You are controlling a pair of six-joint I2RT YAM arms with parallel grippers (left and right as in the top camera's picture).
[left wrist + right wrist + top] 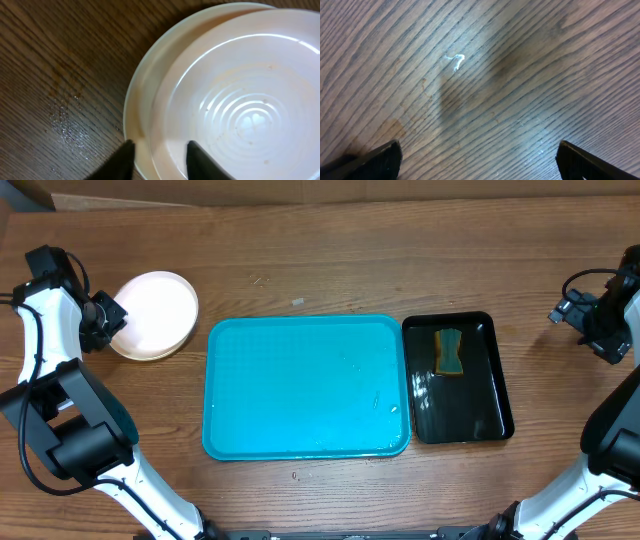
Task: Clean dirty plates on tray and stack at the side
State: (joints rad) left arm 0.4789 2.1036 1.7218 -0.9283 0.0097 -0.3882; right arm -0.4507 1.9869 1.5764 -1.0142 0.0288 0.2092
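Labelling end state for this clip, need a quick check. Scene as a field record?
tray: turquoise, no plates on it, a few water drops
plates: stacked on the table left of the tray; at least two visible
black tray: right of the tray, holds a sponge
left claw: open, fingers either side of the stack's rim
right claw: open, over bare wood at the far right, holding nothing

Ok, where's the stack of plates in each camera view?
Overhead: plate stack at upper left, left of the turquoise tray.
Left wrist: fills the right side, rim between the left fingers.
Right wrist: not in it.
Shared landmark: the wooden table.
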